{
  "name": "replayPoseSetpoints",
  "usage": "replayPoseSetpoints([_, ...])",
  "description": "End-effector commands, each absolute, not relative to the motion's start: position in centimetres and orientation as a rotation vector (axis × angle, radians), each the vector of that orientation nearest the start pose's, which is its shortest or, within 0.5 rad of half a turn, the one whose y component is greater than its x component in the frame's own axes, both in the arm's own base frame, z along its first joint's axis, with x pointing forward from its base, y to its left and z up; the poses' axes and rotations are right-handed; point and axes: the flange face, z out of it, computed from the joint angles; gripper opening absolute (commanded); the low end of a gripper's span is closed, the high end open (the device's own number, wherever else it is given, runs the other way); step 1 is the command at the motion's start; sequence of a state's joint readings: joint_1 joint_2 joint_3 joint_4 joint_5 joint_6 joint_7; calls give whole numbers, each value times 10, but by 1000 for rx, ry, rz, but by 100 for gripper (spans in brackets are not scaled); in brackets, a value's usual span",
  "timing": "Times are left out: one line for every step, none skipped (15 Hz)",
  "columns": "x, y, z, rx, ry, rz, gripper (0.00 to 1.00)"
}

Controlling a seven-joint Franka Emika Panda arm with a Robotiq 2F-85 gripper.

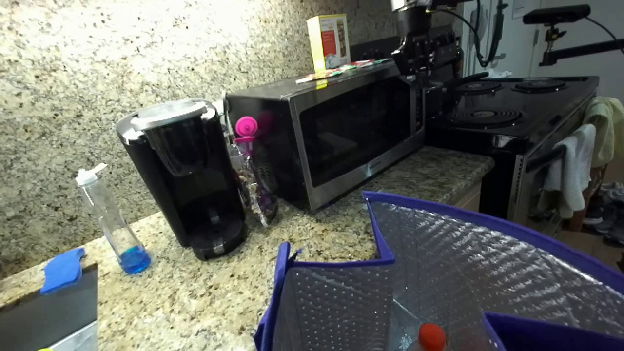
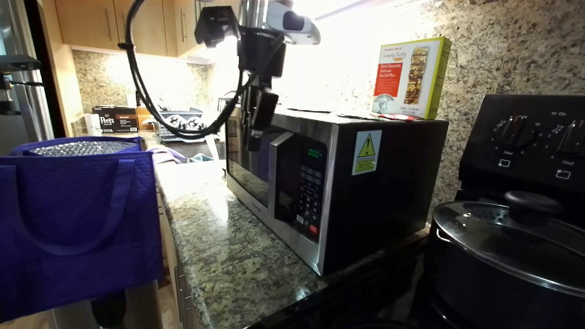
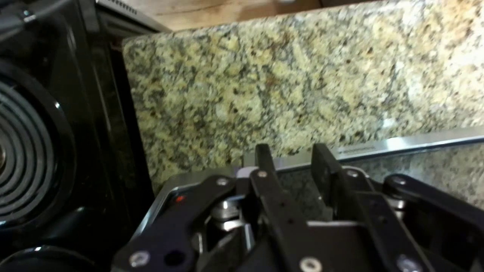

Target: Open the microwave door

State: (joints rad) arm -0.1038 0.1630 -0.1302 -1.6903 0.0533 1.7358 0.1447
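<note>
Microwave door (image 1: 356, 131): closed, facing the front edge of the counter (image 3: 264, 87) across a bare strip of granite.
My gripper (image 3: 293, 151): pointing down near the door's upper edge, two fingers apart, the door showing through the gap between my tips.
Handle (image 2: 276, 176): upright, on the door's side toward the black stove (image 1: 546, 105); I hang near its top, and whether I touch it I cannot tell.
Microwave (image 2: 384, 196): beside the counter's end edge next to the stove, set back from the front corner, a snack box (image 2: 406, 77) upright on top and green digits (image 2: 314, 153) lit on its front.
Stove: just past that end edge, bearing a lidded pot (image 2: 493, 288).
Back edge: near it, on the microwave's side away from the stove, I see a pink-topped container (image 1: 246, 126), the coffee maker (image 1: 185, 180) and a clear bottle (image 1: 114, 226) with blue liquid.
Sink (image 1: 48, 312): past the bottle, a blue cloth (image 1: 63, 270) at its edge.
Purple bag (image 2: 68, 196): open-topped, outside the counter's front edge, a red cap (image 1: 432, 336) within it.
</note>
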Motion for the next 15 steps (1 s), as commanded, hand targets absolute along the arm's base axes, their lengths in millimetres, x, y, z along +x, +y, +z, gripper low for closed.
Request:
replayPoseSetpoints([526,-78,485,-2975,653,243,8])
replayPoseSetpoints([516,-67,484,-2969,649,252,8])
replayPoseSetpoints([509,-58,483,-2963,645,257,8])
replayPoseSetpoints([503,-52,484,-2963,639,237,58])
replayPoseSetpoints([497,-45,485,-2965,620,241,60])
replayPoseSetpoints([517,-53,483,-2994,598,273,66])
replayPoseSetpoints([512,-50,484,-2996,590,272,46])
replayPoseSetpoints([511,-49,486,-2996,589,268,53])
replayPoseSetpoints([512,-51,485,-2996,592,269,59])
replayPoseSetpoints([513,-52,483,-2994,597,275,65])
replayPoseSetpoints([513,-53,482,-2994,598,279,91])
replayPoseSetpoints([521,-55,484,-3008,586,297,91])
replayPoseSetpoints([522,-57,488,-3019,581,294,95])
replayPoseSetpoints([523,-63,493,-3038,604,291,98])
replayPoseSetpoints([524,-67,498,-3052,607,291,100])
